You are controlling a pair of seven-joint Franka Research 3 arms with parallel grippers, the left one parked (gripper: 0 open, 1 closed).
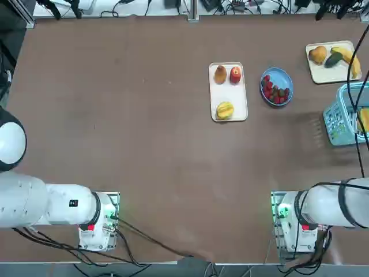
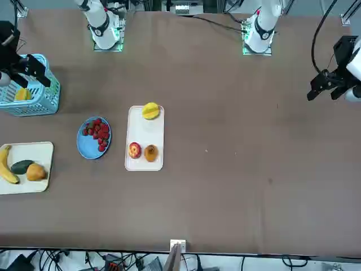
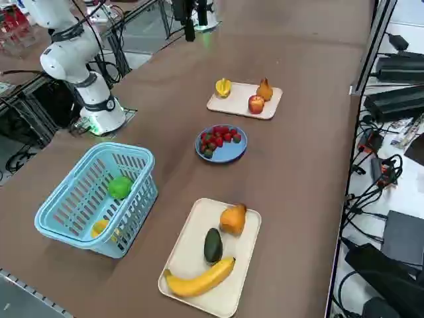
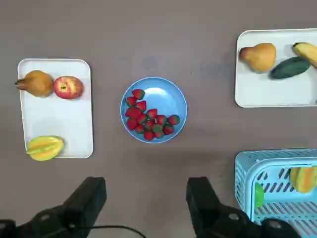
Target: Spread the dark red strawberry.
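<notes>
Right gripper point(image 4: 143, 198) hung high above the brown table point(image 4: 148, 29), black fingers point(image 4: 91, 196) parted wide and empty. Beyond, round blue plastic plate point(image 4: 166, 96) carried the piled dark red strawberries point(image 4: 148, 120), between two white trays. Judged as not yet begun: next, descend onto the pile.

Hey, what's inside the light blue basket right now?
The blue basket holds a green round fruit and a yellow-orange fruit. Its slatted walls partly hide both, so anything lower stays unseen.
</notes>
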